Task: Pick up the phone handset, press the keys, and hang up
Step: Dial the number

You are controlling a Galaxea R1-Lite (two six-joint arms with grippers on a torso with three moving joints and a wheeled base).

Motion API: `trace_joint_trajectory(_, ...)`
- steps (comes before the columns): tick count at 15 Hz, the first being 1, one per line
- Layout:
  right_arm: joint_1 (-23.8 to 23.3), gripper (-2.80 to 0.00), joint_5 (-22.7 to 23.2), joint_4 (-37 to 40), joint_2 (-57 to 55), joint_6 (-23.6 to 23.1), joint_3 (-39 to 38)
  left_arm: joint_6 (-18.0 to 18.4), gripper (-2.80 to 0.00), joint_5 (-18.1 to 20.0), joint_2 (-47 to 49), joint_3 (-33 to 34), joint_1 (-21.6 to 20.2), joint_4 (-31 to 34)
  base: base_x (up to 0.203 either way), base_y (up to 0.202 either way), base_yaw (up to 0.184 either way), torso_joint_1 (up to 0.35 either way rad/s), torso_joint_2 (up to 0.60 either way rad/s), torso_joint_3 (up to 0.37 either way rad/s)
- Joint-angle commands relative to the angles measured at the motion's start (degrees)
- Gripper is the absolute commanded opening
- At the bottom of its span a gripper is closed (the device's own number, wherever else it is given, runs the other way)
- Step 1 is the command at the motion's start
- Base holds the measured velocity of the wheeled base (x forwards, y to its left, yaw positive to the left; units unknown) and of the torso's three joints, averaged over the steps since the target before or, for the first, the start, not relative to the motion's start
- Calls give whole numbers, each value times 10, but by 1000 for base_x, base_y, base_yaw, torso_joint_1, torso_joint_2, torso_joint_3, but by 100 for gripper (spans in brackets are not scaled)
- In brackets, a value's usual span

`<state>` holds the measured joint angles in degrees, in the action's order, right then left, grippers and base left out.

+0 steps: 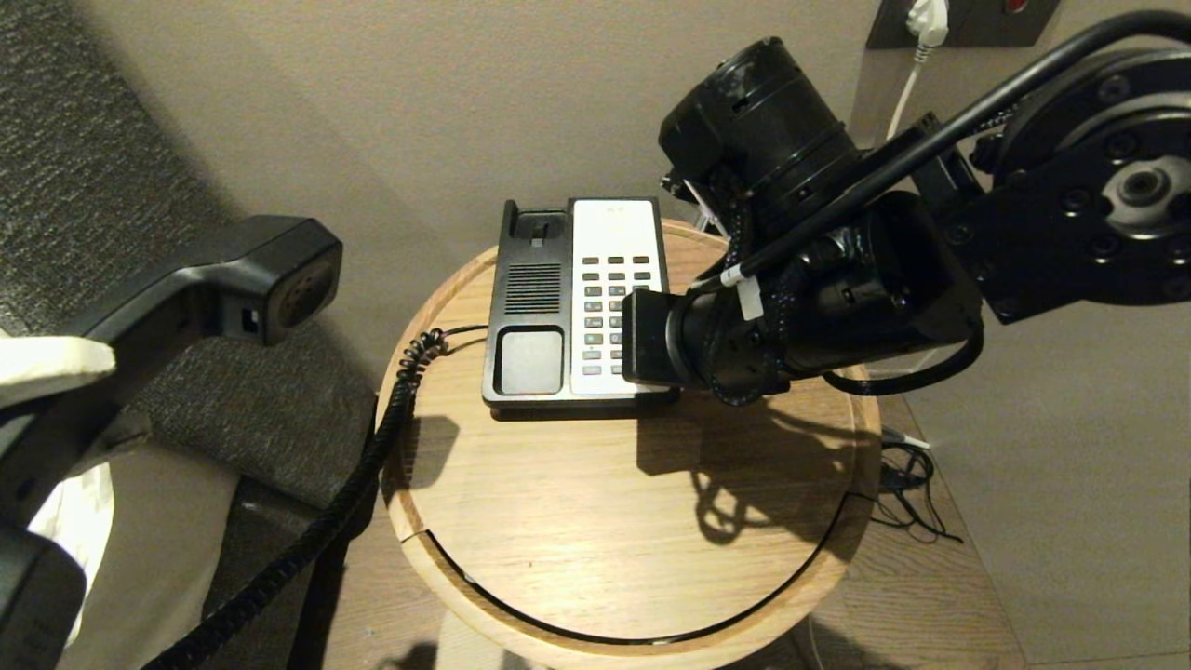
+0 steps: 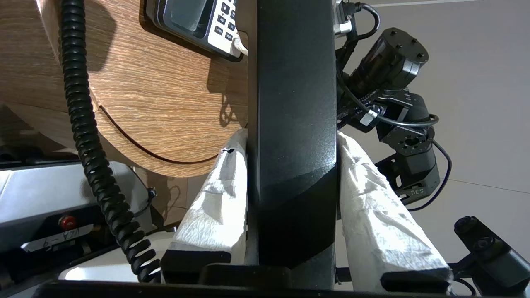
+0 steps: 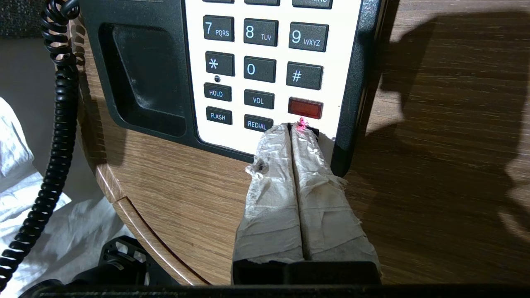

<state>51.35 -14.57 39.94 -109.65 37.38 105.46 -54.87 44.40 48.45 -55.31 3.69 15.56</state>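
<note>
The black phone handset (image 1: 233,279) is held in the air left of the round table, with my left gripper (image 2: 292,138) shut on its shaft (image 2: 294,82) between white-wrapped fingers (image 2: 215,194). Its coiled cord (image 1: 372,465) hangs down from the phone base (image 1: 530,307), whose cradle is empty. My right gripper (image 3: 290,126) is shut, and its wrapped fingertips sit together on the bottom row of the keys (image 3: 258,70), just below the red key (image 3: 305,108) and beside REDIAL. In the head view the right wrist (image 1: 791,307) hides that corner of the keys (image 1: 609,288).
The phone stands at the back of a round wooden table (image 1: 605,521). A grey upholstered seat (image 1: 93,140) is at the left and white cloth (image 3: 25,198) lies below the table edge. A wall socket with a white plug (image 1: 929,20) and loose cables (image 1: 907,489) are at the right.
</note>
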Motion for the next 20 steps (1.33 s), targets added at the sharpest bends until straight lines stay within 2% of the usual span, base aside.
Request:
trace_joint_trajectory(1, 0, -280, -2, 4, 0, 1, -9, -3, -280, 3, -1, 0, 0, 1, 0, 0, 0, 0, 0, 0)
trace_joint_trajectory(5, 0, -280, -3, 2, 7, -3, -29, -4, -280, 3, -5, 0, 0, 1, 0, 0, 0, 0, 0, 0)
trace_joint_trajectory(12, 2, -280, -2, 3, 36, 4, 12, -4, -280, 3, -7, 1, 0, 1, 0, 0, 0, 0, 0, 0)
trace_joint_trajectory(20, -1, -280, -4, 23, 81, 10, -6, -3, -280, 3, -1, -4, 1, -4, 0, 0, 0, 0, 0, 0)
